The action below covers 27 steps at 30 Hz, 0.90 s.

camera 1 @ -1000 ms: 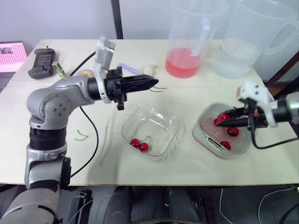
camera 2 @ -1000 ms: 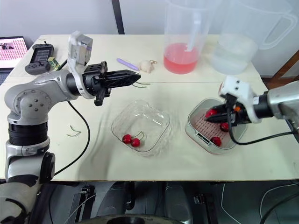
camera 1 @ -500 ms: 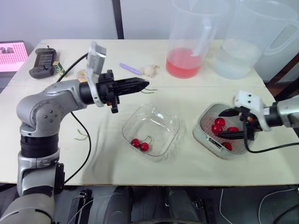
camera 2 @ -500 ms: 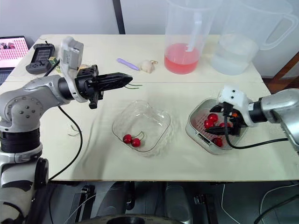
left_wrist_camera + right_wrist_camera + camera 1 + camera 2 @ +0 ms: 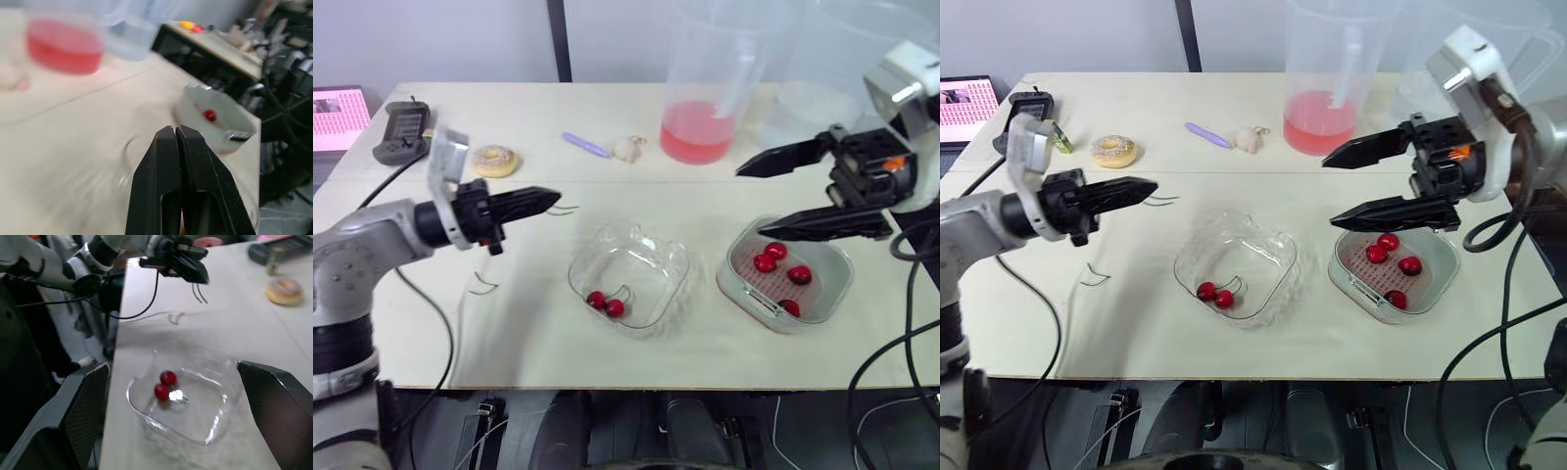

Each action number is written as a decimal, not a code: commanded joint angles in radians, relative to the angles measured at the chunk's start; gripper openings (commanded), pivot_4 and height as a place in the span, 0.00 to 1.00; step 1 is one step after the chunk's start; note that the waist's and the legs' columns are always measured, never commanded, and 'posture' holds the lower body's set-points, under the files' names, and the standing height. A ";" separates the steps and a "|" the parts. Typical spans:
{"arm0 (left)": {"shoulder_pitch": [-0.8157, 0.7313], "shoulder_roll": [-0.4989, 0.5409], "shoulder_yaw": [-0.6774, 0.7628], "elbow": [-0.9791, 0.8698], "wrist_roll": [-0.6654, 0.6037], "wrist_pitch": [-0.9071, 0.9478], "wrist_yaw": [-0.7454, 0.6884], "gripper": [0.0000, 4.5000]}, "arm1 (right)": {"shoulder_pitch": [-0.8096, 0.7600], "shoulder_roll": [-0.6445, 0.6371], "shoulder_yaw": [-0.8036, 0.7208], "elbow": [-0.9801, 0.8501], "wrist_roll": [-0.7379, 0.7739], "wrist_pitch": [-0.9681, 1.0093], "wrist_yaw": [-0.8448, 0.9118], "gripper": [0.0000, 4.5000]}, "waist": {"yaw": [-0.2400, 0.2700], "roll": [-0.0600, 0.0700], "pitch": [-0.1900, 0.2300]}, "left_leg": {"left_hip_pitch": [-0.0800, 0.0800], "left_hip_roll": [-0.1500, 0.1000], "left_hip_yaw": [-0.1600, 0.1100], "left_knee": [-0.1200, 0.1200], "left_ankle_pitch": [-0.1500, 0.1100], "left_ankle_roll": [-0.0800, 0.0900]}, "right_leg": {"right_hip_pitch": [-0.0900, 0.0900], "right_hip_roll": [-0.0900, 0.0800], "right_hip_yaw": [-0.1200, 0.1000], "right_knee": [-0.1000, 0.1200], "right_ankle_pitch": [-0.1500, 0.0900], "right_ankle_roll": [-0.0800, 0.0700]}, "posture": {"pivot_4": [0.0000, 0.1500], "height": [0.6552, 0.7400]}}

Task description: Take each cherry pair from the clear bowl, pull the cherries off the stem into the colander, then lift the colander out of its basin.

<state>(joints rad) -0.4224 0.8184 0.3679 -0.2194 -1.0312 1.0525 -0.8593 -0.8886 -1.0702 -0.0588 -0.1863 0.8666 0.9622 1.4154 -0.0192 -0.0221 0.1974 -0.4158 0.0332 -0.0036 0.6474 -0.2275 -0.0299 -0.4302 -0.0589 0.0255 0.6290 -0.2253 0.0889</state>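
The right gripper [image 5: 750, 202] is no longer down in the white colander with the red holed floor [image 5: 822, 294]. Half a second ago it was low over the cherries; now it has risen and hangs above the far-left side of the colander, with its two black fingers spread wide apart and nothing between them. Four loose red cherries [image 5: 775, 252] lie in the colander, which sits in its pale basin on the right side of the table, so I judge that the last cherry has been dropped there. The left gripper [image 5: 548, 199] has travelled to the left, away from the far edge of the clear plastic bowl [image 5: 675, 259]. It is now over bare table, well apart from the bowl, with its fingers pressed together on a thin bare green stem [image 5: 1163, 201] that sticks out toward the right. Another bare green stem [image 5: 481, 286] already lies on the table nearer and to the left. It seems this arm is carrying its stem to the same place. One cherry pair on its stem [image 5: 605, 304] remains in the near-left part of the bowl. So the pulling step is not finished: this pair must be taken before the colander can be lifted out.
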 commanded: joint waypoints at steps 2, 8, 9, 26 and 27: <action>0.133 0.042 0.112 -0.022 -0.025 0.024 0.015 0.00 | -0.040 0.050 0.046 0.006 -0.052 -0.063 -0.007 1.00 | 0.003 0.000 0.000 | 0.000 -0.001 0.000 0.000 0.000 0.000 | 0.000 -0.001 0.000 0.000 0.000 0.000 | 1.00 0.98; 0.257 0.051 0.149 0.069 0.044 0.022 0.083 0.00 | -0.042 0.092 0.088 0.026 -0.109 -0.111 -0.008 1.00 | 0.005 0.000 0.000 | -0.001 -0.001 0.001 0.000 0.000 0.000 | -0.001 -0.003 -0.001 0.000 0.000 0.000 | 1.00 0.98; 0.274 0.048 0.145 0.098 0.049 0.029 0.083 0.00 | -0.039 0.095 0.087 0.025 -0.115 -0.116 -0.010 1.00 | 0.004 0.000 0.000 | -0.001 -0.001 0.001 0.000 0.000 0.000 | -0.001 -0.003 -0.001 0.000 0.000 0.000 | 1.00 0.98; 0.268 0.108 0.148 0.442 0.199 -0.041 -0.028 0.91 | -0.003 0.097 0.054 0.022 -0.140 -0.115 -0.085 1.00 | 0.004 0.000 0.000 | -0.005 -0.001 0.001 -0.001 0.000 0.000 | -0.006 -0.003 -0.001 0.001 0.001 -0.001 | 1.00 0.98; 0.268 0.124 0.162 0.453 0.200 -0.045 -0.040 0.98 | 0.005 0.093 0.052 0.016 -0.136 -0.108 -0.082 1.00 | 0.003 0.000 0.000 | -0.005 -0.001 0.001 -0.001 0.000 0.000 | -0.007 -0.003 -0.001 0.000 0.001 -0.001 | 1.00 0.98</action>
<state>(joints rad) -0.1436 0.9065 0.4696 0.2214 -0.8344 1.0299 -0.8751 -0.8834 -0.9589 0.0296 -0.1455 0.7155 0.8478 1.3310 -0.0159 -0.0226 0.1971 -0.4213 0.0325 -0.0020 0.6467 -0.2277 -0.0303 -0.4369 -0.0625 0.0242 0.6295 -0.2246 0.0877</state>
